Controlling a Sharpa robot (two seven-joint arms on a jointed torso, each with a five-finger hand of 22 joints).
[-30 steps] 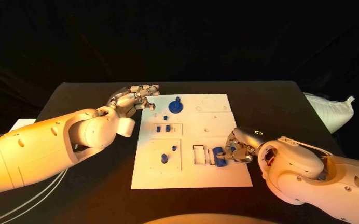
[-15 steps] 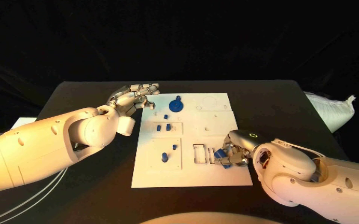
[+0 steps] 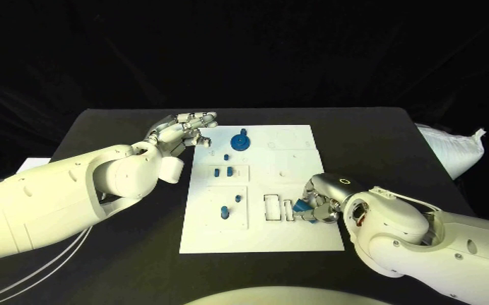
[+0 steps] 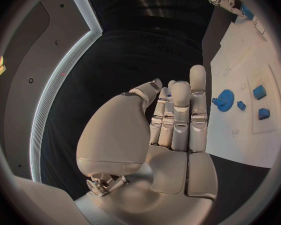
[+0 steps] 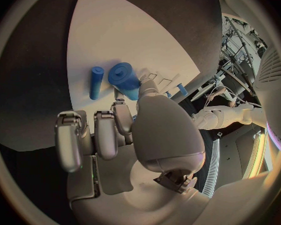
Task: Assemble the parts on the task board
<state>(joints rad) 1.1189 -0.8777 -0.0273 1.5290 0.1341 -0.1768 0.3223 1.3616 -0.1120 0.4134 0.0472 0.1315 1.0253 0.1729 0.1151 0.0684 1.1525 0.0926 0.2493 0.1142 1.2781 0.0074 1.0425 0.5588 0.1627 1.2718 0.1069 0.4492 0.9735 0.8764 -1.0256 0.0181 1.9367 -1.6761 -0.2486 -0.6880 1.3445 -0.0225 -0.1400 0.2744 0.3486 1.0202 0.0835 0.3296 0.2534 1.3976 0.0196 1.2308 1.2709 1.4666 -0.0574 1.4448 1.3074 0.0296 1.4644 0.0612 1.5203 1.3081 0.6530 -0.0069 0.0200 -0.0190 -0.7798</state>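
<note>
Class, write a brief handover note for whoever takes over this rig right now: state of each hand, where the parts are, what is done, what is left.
Left hand: open, holding nothing, at the task board far left corner.
Right hand: holds a blue cylinder part at the board's near right; a blue rod lies beside it.
Blue gear at the far end; small blue pieces sit mid-board.
Left: place the held part and rod.

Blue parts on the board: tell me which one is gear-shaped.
The blue gear at the board's far end, near the left hand. It is a round toothed disc; the other blue parts are small pegs and blocks.
</note>
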